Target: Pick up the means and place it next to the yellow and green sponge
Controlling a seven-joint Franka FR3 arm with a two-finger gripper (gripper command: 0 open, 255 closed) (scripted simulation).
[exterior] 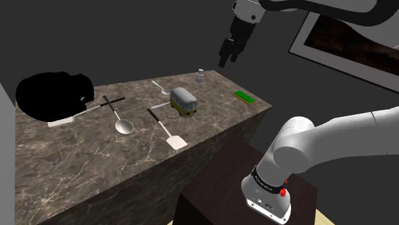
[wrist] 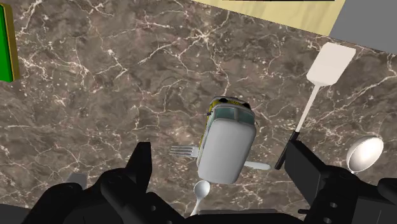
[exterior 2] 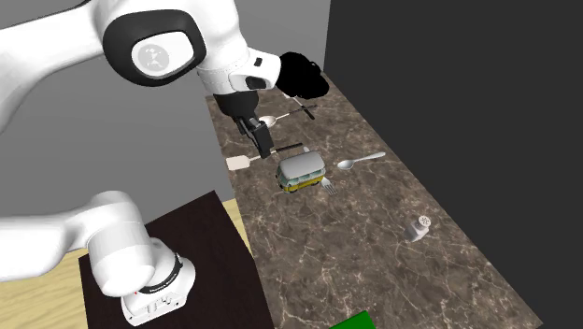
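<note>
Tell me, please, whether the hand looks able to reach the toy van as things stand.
Probably yes: the open hand hangs above the toy van with nothing between them, though a fork and a spoon lie close by it.

I'm in a home kitchen: brown marble-look bench (exterior: 77,166) with utensils on it, a spatula (exterior: 175,142), ladle (exterior: 124,126), spoon (exterior 2: 358,163), fork (wrist: 181,151), shaker (exterior 2: 419,227), green sponge (exterior: 243,96). 1 framed picture (exterior: 345,38) on the dark wall, tan floor (exterior 2: 37,304) below.
</note>
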